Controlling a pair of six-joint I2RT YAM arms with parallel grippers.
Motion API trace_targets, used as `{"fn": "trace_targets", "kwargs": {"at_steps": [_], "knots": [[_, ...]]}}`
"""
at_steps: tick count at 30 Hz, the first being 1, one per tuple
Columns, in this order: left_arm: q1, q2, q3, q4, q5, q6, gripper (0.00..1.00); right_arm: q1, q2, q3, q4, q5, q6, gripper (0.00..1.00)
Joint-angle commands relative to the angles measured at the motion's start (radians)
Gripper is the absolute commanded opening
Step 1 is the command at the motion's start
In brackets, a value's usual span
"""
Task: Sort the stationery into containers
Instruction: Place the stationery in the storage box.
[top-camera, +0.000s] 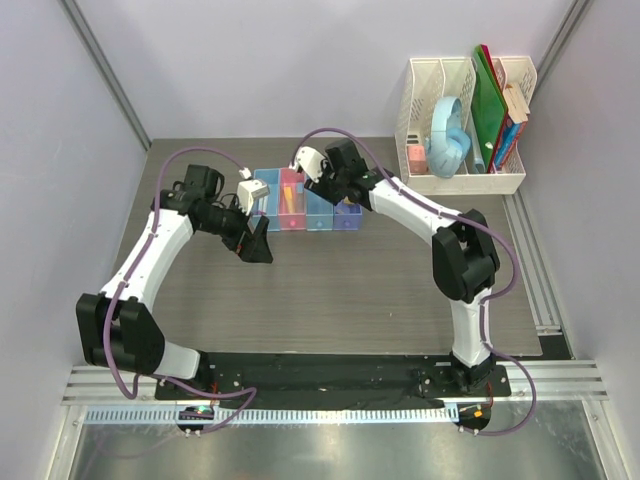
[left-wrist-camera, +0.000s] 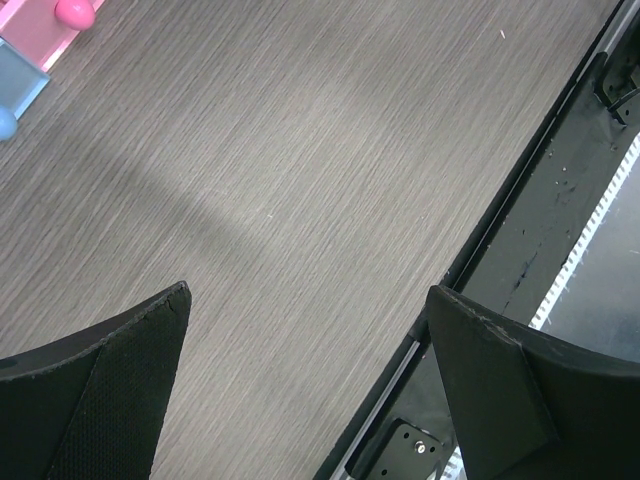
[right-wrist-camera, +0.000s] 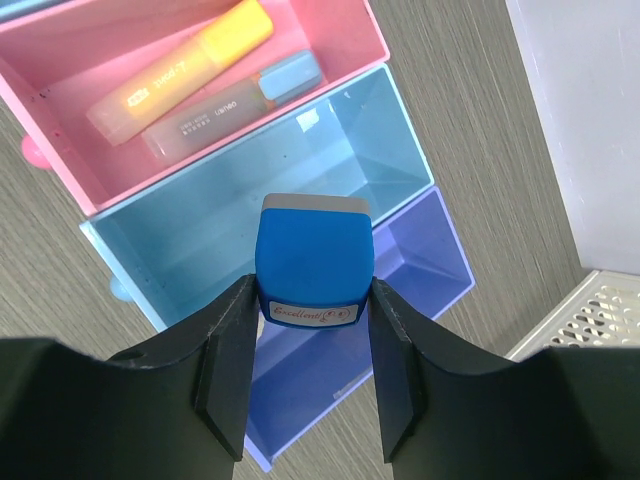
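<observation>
1. While I stand here watching, the biggest thing going on is the grey table (top-camera: 330, 290). It looks bare of loose stationery from above, so I'd guess the sorting is close to done.
2. White file rack (top-camera: 460, 185) sits at the far right corner, well apart from the action.
3. The row of four containers (top-camera: 305, 225) is at the far middle, and the right arm reaches over it.
4. Left gripper (left-wrist-camera: 310, 290) hangs over bare wood near the row's left end, jaws spread wide, nothing between them.
5. Right gripper (right-wrist-camera: 310, 300) is about half closed, pinching the blue block-shaped piece (right-wrist-camera: 315, 260) by its sides, up in the air over the line where the light blue bin (right-wrist-camera: 330, 130) meets the purple-blue bin (right-wrist-camera: 430, 260).
6. Pink bin (right-wrist-camera: 60, 180) has the yellow marker (right-wrist-camera: 185, 70) lying in it, with the pale blue stick (right-wrist-camera: 235, 100) right beside it.
7. So this is the drop-off step. Next move, I reckon: shift fully over one bin so the block doesn't land on the shared wall, dip a bit, then let go.
</observation>
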Motion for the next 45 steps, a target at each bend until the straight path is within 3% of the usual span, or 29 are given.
{"fn": "trace_targets", "kwargs": {"at_steps": [1,45], "knots": [[0.006,-0.034,0.001,0.014,0.009,-0.003,1.0,0.006,0.004,0.068,0.017,-0.023,0.014,0.29],[0.006,-0.072,-0.009,0.003,0.054,0.005,1.0,-0.005,0.099,0.103,0.0,-0.026,0.011,0.27]]}}
